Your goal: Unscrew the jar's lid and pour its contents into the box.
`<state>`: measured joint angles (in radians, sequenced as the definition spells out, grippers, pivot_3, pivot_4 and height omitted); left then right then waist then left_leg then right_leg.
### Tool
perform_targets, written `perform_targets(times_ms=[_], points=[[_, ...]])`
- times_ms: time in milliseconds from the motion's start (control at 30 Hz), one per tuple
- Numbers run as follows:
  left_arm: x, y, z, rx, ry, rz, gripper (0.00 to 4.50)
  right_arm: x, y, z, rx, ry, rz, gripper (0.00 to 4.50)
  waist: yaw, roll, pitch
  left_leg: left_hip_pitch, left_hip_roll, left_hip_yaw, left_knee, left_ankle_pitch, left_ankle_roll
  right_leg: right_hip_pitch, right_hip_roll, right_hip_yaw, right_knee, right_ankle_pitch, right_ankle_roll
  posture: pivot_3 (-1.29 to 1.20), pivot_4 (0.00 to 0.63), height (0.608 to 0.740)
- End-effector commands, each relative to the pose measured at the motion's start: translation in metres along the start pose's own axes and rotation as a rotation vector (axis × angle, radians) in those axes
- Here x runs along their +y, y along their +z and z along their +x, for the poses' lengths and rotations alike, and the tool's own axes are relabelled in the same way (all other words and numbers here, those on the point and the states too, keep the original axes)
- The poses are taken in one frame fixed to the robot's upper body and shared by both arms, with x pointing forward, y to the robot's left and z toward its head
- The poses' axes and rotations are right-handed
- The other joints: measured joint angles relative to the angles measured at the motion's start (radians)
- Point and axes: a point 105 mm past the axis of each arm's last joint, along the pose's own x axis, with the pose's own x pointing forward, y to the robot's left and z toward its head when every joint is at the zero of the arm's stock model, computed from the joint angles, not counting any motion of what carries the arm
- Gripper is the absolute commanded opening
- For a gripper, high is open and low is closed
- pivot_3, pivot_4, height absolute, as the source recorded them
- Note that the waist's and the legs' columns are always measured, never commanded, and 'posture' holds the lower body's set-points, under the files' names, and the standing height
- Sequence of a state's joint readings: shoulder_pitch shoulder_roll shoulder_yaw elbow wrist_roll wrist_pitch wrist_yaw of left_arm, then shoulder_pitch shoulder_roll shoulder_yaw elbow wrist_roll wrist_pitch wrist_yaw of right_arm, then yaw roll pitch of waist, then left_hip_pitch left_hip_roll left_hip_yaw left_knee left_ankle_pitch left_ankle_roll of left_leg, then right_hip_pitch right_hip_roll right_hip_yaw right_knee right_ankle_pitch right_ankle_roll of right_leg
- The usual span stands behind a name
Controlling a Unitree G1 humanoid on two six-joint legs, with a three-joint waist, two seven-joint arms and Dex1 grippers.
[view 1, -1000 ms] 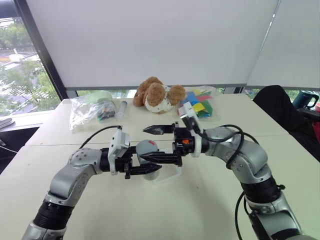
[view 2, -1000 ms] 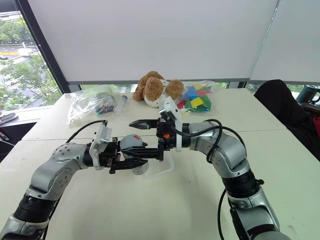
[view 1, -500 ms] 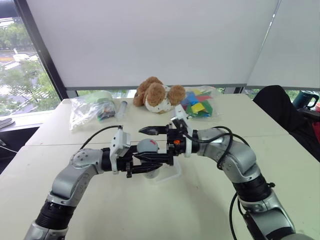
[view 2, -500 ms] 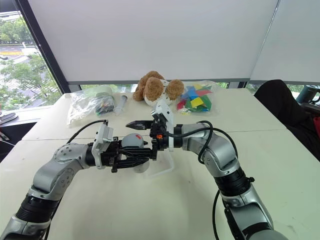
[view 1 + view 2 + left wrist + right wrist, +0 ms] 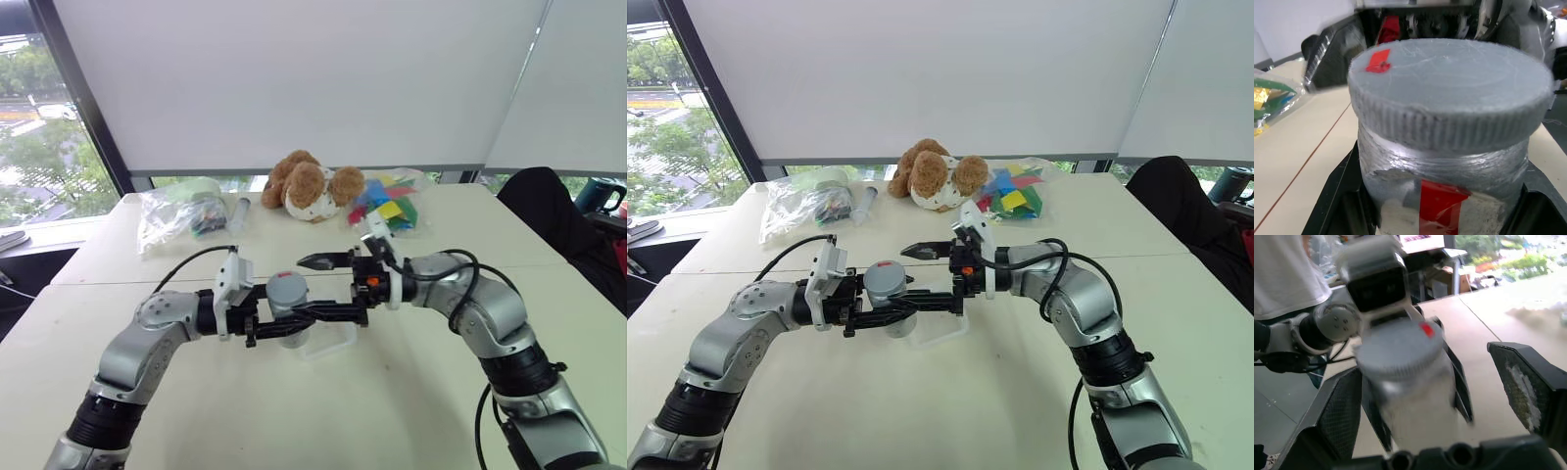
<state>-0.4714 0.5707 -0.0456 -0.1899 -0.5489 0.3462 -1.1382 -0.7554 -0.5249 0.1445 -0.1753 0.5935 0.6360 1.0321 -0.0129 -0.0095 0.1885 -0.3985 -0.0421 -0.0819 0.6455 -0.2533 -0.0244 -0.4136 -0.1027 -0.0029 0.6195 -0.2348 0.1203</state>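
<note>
teddy bear [image 5: 306, 185] far table edge | 2 bags beside: clear [image 5: 171, 215], coloured pieces [image 5: 390, 206]

A pale table [image 5: 411, 392] stands before white roller blinds [image 5: 294, 78] and daylit windows [image 5: 39, 147].

A silvery-white jar [image 5: 1444, 176] with a red patch on its side wears a flat grey lid [image 5: 1449, 93], ribbed at the rim and marked with a small red tag. Black fingers [image 5: 328, 260] tip both grey-and-white arms, the right wrist showing a spot of orange. The clear plastic box [image 5: 333, 340] lies on a pale cream table [image 5: 294, 411]. At the far edge sit a brown-and-white plush toy [image 5: 309, 186], a clear bag of red, blue, yellow and green pieces [image 5: 387, 208] on its right, and another clear bag [image 5: 176, 215] on the far left.
</note>
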Motion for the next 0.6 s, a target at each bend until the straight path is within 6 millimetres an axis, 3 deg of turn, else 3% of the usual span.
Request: perform_targets(times_ms=[33, 267, 367, 600], points=[[-0.006, 0.01, 0.0, -0.024, -0.038, 0.044, 2.18, -0.006, 0.011, -0.018, -0.028, -0.051, -0.022, 4.42, 0.0, 0.0, 0.0, 0.0, 0.0, 0.0, 0.0, 0.0, 0.0, 0.0, 0.0, 0.0, 0.0, 0.0, 0.0, 0.0, 0.15, 0.74], [-0.005, 0.008, -0.001, -0.014, -0.032, 0.045, 2.18, 0.02, 0.028, -0.021, -0.099, 0.096, 0.016, 4.42, -0.002, 0.0, 0.0, 0.0, 0.001, 0.0, 0.0, 0.0, 0.0, 0.0, 0.0, 0.0, 0.0, 0.0, 0.0, 0.0, 0.15, 0.74], [-0.005, 0.007, 0.0, -0.01, -0.029, 0.043, 2.18, 0.03, 0.035, -0.009, -0.113, 0.138, 0.003, 4.42, 0.0, 0.0, 0.0, 0.0, 0.001, 0.0, 0.0, 0.0, 0.0, 0.0, 0.0, 0.0, 0.0, 0.0, 0.0, 0.0, 0.15, 0.74], [-0.005, 0.006, 0.002, -0.006, -0.031, 0.029, 2.18, 0.024, 0.031, 0.025, -0.066, 0.07, -0.06, 4.42, 0.0, 0.0, 0.0, 0.0, 0.001, 0.0, 0.0, 0.0, 0.0, 0.0, 0.0, 0.0, 0.0, 0.0, 0.0, 0.0, 0.15, 0.74]])
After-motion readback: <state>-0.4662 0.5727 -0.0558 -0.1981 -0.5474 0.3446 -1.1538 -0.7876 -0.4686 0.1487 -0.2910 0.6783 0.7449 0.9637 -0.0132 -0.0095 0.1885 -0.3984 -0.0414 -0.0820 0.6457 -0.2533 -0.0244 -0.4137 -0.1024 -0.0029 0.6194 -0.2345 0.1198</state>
